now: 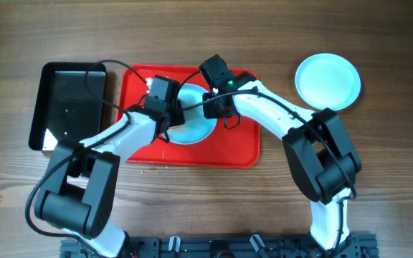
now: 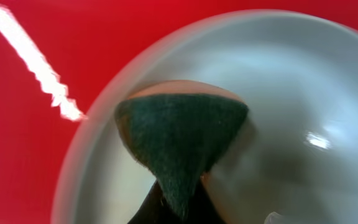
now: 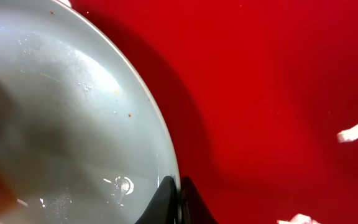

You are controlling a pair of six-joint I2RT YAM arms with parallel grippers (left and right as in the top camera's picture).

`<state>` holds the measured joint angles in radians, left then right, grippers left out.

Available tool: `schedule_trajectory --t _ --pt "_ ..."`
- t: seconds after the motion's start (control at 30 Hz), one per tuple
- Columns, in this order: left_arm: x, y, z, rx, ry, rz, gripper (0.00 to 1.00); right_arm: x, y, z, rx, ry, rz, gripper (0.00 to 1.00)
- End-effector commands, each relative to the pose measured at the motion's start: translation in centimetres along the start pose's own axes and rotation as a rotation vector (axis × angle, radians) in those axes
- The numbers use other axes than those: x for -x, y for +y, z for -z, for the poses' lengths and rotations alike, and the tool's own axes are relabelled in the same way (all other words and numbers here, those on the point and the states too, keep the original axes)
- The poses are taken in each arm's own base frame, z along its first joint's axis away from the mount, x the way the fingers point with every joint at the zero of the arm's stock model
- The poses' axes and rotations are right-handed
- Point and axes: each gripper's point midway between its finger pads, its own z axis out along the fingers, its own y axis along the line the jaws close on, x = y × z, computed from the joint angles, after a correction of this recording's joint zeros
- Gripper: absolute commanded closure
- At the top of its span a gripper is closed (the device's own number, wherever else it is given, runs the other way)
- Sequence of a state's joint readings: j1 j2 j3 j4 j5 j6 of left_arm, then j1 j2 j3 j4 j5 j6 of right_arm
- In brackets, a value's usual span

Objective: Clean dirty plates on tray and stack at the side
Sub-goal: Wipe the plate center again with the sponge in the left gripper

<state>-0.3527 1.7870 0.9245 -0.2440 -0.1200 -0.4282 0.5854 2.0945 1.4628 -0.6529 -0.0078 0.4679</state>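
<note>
A pale aqua plate [image 1: 196, 129] lies on the red tray [image 1: 228, 150]. My left gripper [image 1: 169, 118] is shut on a sponge [image 2: 179, 143] with a dark green scouring face and a tan back, and the sponge is pressed onto the plate's inside [image 2: 291, 93]. My right gripper [image 3: 179, 202] is shut on that plate's right rim, one jaw inside and one outside. Tiny orange-brown specks [image 3: 129, 115] and water marks show on the plate [image 3: 61, 124]. A second plate [image 1: 328, 81] rests on the wooden table at the far right, off the tray.
A black rectangular tray [image 1: 70, 104] stands to the left of the red tray, with cables crossing its corner. White streaks of glare show on the red tray's floor [image 3: 278, 93]. Both arms reach in over the tray from the near side.
</note>
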Motion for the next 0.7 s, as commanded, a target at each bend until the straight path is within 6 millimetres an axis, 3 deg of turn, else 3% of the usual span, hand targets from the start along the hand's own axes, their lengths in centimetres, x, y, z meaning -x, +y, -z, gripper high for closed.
schedule_trajectory --t 0.0,0.1,0.2,0.33,0.47,0.6,0.67 --pt "0.4 9.0 0.2 0.480 -0.098 -0.066 0.96 -1.2 -0.4 -1.2 -0.018 0.041 0.000 0.96" --pt "1.1 9.9 0.6 0.521 -0.113 -0.095 0.96 -1.2 -0.4 -1.2 -0.018 0.041 0.001 0.96" --pt "1.9 9.4 0.9 0.504 -0.138 -0.085 0.96 -1.2 -0.4 -1.2 -0.018 0.041 0.001 0.96" --pt "4.0 5.9 3.1 0.318 -0.189 -0.044 0.96 -1.0 -0.3 -1.2 -0.014 0.033 0.000 0.96" --pt "6.8 1.5 8.5 0.034 -0.288 0.035 0.96 -0.7 -0.1 -1.2 -0.008 0.024 0.000 0.96" --pt "8.6 0.3 14.0 -0.082 -0.399 0.086 0.96 -0.6 1.3 -1.1 0.068 0.027 0.021 0.96" --pt "8.0 0.7 14.4 -0.071 -0.381 0.083 0.96 -0.4 2.0 -1.1 0.108 0.026 0.028 0.95"
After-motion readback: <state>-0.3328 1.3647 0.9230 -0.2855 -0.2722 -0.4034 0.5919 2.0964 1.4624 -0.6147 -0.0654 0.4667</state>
